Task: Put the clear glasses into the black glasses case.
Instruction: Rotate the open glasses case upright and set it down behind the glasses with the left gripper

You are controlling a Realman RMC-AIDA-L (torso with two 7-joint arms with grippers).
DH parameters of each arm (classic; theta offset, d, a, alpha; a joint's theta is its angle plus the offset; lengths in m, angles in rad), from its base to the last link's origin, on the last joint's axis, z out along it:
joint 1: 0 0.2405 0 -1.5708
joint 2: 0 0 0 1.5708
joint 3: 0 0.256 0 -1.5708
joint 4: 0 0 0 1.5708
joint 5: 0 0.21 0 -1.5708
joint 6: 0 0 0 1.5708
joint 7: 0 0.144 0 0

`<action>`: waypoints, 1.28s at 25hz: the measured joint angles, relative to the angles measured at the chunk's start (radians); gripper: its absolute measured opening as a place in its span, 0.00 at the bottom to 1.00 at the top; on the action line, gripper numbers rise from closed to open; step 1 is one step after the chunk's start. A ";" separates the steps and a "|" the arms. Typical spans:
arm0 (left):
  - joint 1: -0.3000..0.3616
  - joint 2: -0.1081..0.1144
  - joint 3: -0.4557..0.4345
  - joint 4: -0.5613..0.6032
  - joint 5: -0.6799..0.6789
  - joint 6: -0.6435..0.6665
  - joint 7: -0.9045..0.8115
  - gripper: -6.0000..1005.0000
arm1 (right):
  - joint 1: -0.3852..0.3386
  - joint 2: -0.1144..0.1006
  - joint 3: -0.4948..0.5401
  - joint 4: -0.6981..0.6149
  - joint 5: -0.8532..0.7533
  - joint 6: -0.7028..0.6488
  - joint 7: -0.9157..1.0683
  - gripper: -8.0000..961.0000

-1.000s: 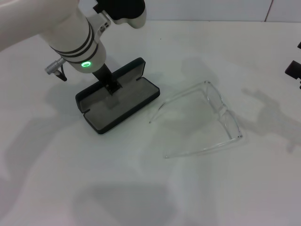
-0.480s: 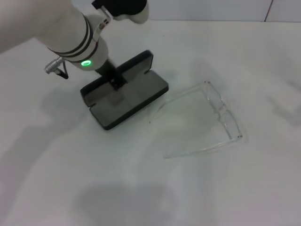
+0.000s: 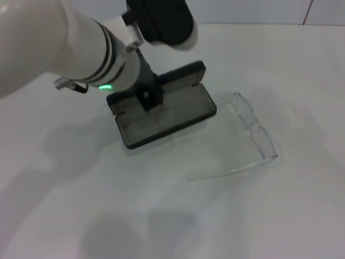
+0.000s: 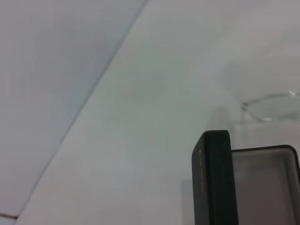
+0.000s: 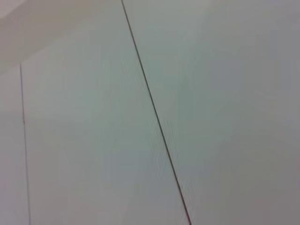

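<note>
Matte black outside and grey-lined within: the black glasses case (image 3: 161, 116), flat, rectangular, round-cornered, lying open with the lid standing up along the far edge. Gripped at the hinge side by the left gripper (image 3: 146, 100), clenched on the case with one dark finger down against the lining and the other hidden behind the lid. Just beside the case, on the side away from the white left arm (image 3: 81, 51): the clear glasses (image 3: 257, 135), wholly colourless, two separate lenses farthest from the case, one long curved arm reaching back along the case's near side, the other running toward the case's end, contact there impossible to judge. Not in the case. Seen close from the left wrist: the lid's black edge (image 4: 211, 178) with faint gold lettering, a corner of grey lining, and a piece of clear lens (image 4: 272, 99) beyond. Underneath everything, a plain white table (image 3: 269, 216) marked by soft shadows; behind the case, a pale wall. From the right wrist, only pale panels (image 5: 211, 93) split by thin dark seams. Right gripper out of sight. Counted: one case, one pair of glasses, one gripper in sight.
</note>
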 joint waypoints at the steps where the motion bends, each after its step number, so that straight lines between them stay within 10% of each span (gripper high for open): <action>1: 0.002 0.000 0.010 0.006 0.000 0.008 0.011 0.21 | -0.001 0.000 0.000 0.000 0.001 -0.001 0.000 0.90; 13: 0.037 -0.001 0.135 0.171 0.000 0.129 0.106 0.21 | 0.017 0.000 -0.011 0.000 -0.005 0.013 -0.002 0.90; 32: 0.026 -0.006 0.213 0.012 -0.003 -0.091 0.109 0.21 | 0.010 0.000 -0.026 0.021 -0.019 0.023 -0.009 0.90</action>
